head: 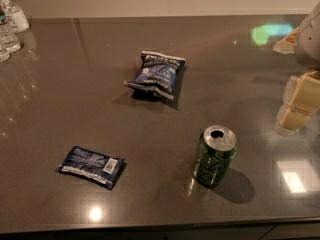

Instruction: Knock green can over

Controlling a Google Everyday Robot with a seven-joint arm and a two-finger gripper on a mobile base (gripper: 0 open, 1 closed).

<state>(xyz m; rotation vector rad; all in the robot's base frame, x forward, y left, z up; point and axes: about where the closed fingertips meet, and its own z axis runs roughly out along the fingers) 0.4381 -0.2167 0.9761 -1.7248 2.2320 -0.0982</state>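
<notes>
The green can (214, 155) stands upright on the dark grey counter (165, 194), front right of middle. It is dark green with lighter green markings and a silver top with an open pull-tab hole. My gripper (299, 104) comes in at the right edge, with pale cream finger pads, to the right of the can and a little farther back. It holds nothing and is apart from the can.
A blue snack bag (156, 74) lies at the back middle. A flatter blue bag (91, 166) lies at the front left. Clear bottles (10, 21) stand at the back left corner. The counter's front edge runs along the bottom.
</notes>
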